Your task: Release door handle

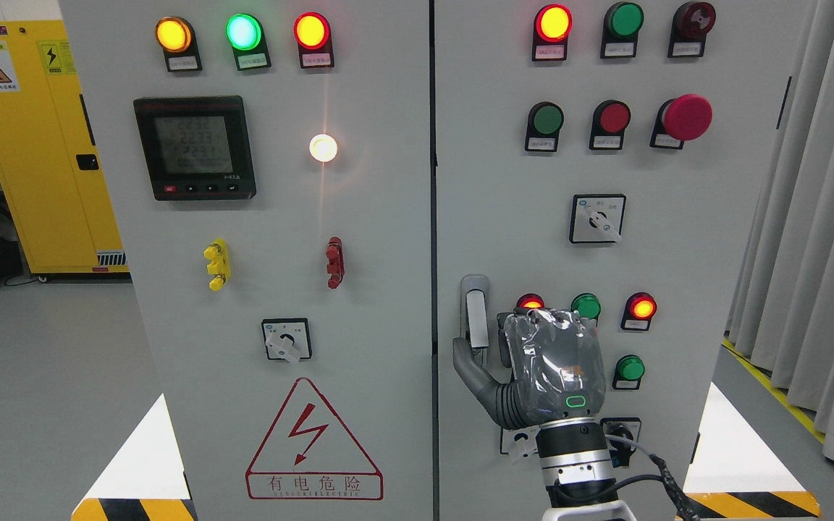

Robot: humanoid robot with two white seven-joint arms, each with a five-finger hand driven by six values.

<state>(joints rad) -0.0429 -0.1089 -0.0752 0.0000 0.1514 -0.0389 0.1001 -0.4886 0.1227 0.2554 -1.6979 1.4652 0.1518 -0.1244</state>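
We can't really see the right hand's (pixel 533 369) fingers, since the back of the hand faces us and covers them, so whether they touch the door handle (pixel 475 311) is anyone's guess. The handle's lower end sits behind the thumb. The hand also blocks the bottom of the red lamp (pixel 531 301) and part of the rotary switch (pixel 620 438) below the wrist. Button labels are too small for us to read. The yellow cabinet (pixel 26 145) gets cut off at the left edge.

The grey floor (pixel 40 376) is seen bearing the grey electrical cabinet (pixel 359 289) and a yellow cabinet (pixel 40 159) behind.
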